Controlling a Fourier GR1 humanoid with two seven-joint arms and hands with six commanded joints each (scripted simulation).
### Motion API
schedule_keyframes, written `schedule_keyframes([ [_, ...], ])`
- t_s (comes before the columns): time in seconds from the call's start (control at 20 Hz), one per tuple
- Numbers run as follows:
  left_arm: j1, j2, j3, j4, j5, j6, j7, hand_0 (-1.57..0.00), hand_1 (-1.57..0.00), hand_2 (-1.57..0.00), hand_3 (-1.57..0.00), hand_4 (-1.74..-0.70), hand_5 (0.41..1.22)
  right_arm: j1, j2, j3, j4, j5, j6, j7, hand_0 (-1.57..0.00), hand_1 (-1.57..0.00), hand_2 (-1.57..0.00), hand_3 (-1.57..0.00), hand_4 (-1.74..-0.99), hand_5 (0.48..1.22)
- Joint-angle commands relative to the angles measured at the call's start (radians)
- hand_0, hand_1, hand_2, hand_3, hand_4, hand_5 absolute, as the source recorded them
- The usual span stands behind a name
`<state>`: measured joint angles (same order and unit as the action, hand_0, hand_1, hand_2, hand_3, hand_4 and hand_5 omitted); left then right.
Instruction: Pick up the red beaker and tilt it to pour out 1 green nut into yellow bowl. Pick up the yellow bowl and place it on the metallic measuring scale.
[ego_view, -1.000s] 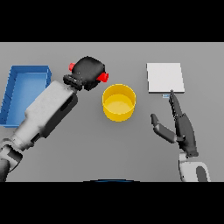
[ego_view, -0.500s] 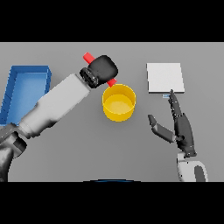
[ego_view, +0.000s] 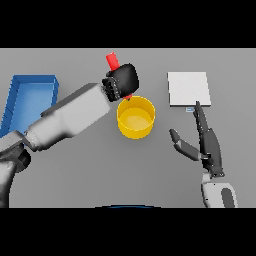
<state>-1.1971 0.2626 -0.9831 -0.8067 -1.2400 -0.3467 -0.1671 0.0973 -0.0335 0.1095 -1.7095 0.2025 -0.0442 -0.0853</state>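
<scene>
Dark left hand (ego_view: 124, 81) curled round red beaker (ego_view: 113, 61), held tilted just over back rim of yellow bowl (ego_view: 135, 118) at bench (ego_view: 90, 170) centre, right hand (ego_view: 204, 141) w/ fingers straight, near metallic scale (ego_view: 188, 88), blue tray (ego_view: 27, 95) far left.

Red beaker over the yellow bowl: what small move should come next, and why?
Probably tip it a little further. The left hand grips the red beaker at the yellow bowl's far rim, its lower end just over the rim, yet no green nut shows in the bowl. The right hand waits open near the scale.
</scene>
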Motion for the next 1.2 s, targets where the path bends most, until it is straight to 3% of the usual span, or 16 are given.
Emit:
schedule_keyframes([
  [0.0,-0.016,0.011,-0.016,0.001,-0.019,0.003,-0.014,-1.57,-1.57,-1.57,-1.56,-1.74,1.221,0.01,0.001,0.008,-0.01,0.005,0.003,-0.01,0.0,0.0,0.0,0.0,-1.13,0.565],
  [0.35,-0.076,-0.013,-0.11,0.04,-0.131,0.054,-0.043,-1.57,-1.57,-1.57,-1.57,-1.73,1.221,0.011,-0.006,0.0,-0.007,0.003,0.0,-0.02,0.0,0.0,0.0,0.0,-1.13,0.577],
  [0.65,-0.281,0.007,-0.109,0.091,-0.181,0.061,-0.12,-1.57,-1.57,-1.57,-1.57,-1.73,1.221,0.013,0.004,0.015,-0.006,0.028,-0.012,-0.025,0.0,0.0,0.0,0.0,-1.135,0.563],
  [0.8,-0.365,0.056,-0.01,0.166,-0.138,0.091,-0.11,-1.57,-1.57,-1.57,-1.57,-1.72,1.221,0.001,-0.002,0.01,-0.017,0.017,-0.005,-0.022,0.0,0.0,0.0,0.0,-1.131,0.553],
  [1.0,-0.461,0.109,0.201,0.326,-0.01,0.06,-0.018,-1.57,-1.57,-1.57,-1.57,-1.73,1.221,0.005,0.003,0.022,-0.007,0.002,0.018,-0.041,0.0,0.0,0.0,0.0,-1.104,0.563],
  [1.15,-0.459,0.188,0.465,0.426,0.203,0.016,0.091,-1.57,-1.57,-1.57,-1.51,-1.73,1.221,-0.016,-0.011,0.011,-0.002,-0.011,0.026,-0.038,0.0,0.0,0.0,0.0,-1.105,0.578],
])
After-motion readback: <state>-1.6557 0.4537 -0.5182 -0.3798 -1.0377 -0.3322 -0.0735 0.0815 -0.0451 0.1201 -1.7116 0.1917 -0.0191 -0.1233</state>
